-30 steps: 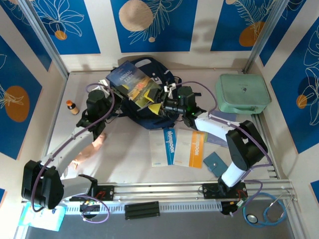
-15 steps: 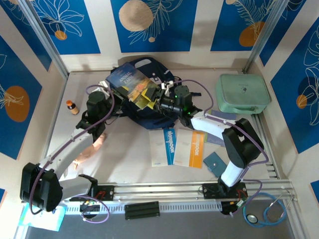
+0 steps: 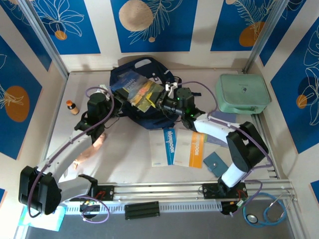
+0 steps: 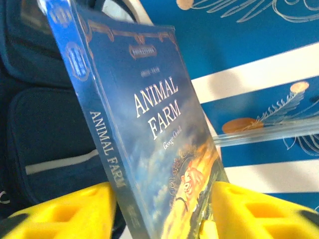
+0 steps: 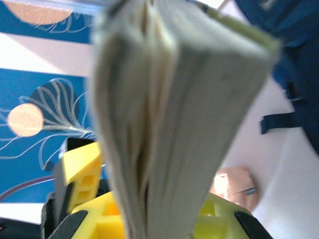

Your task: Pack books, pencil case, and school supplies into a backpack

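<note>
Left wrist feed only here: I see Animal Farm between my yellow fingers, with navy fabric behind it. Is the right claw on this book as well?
Observer: Yes. The right claw clamps the Animal Farm book by its page edge.
Operator: Where is the book relative to the bag?
Observer: From above, it lies tilted across the upper middle of the backpack. I cannot tell whether an end is inside.
Operator: What waits on the table?
Observer: The blue-banded book and the orange-banded book lie side by side in front of the backpack, with the teal booklet to their right.
</note>
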`<action>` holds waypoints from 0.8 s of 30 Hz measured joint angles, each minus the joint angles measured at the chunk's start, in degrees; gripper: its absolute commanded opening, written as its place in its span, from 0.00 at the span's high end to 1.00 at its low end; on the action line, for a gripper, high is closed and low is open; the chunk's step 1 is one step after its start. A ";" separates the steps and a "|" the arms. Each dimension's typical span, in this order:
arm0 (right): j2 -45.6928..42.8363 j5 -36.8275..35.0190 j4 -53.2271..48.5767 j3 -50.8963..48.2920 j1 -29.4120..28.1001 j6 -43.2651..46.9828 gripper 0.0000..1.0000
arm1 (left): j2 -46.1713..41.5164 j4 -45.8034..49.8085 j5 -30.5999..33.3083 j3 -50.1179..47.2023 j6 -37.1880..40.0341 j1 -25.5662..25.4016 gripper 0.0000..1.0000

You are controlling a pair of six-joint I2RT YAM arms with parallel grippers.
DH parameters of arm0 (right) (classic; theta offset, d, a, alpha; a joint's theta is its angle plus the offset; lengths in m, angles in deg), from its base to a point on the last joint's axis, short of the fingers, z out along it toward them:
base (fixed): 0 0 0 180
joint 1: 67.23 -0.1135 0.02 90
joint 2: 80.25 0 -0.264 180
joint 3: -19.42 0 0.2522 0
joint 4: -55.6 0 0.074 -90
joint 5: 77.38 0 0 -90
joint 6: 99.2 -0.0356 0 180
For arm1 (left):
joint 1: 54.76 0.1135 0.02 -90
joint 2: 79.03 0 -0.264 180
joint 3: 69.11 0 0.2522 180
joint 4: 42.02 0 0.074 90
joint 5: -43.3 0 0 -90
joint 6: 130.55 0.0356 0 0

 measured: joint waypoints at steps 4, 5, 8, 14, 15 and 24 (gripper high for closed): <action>-5.31 -3.32 -8.57 -2.38 2.19 5.90 1.00 | 0.13 6.82 -0.17 1.40 8.41 -0.26 0.18; -6.73 -3.96 -10.99 -2.73 2.80 7.50 1.00 | 0.79 9.35 -0.22 2.58 10.88 -0.46 0.17; -11.89 -6.99 -19.91 -2.86 5.11 13.22 1.00 | 5.29 17.11 -0.22 8.28 20.09 -1.79 0.11; -24.20 -15.30 -34.49 -4.39 10.58 23.06 1.00 | 18.01 27.26 -1.55 18.10 36.83 -5.16 0.00; -26.21 -16.63 -36.85 -4.68 11.56 24.30 1.00 | 21.09 29.68 -1.40 21.03 40.17 -6.08 0.00; -36.65 -21.49 -51.36 -7.45 19.26 27.91 1.00 | 48.09 45.33 4.81 51.91 63.73 -12.63 0.06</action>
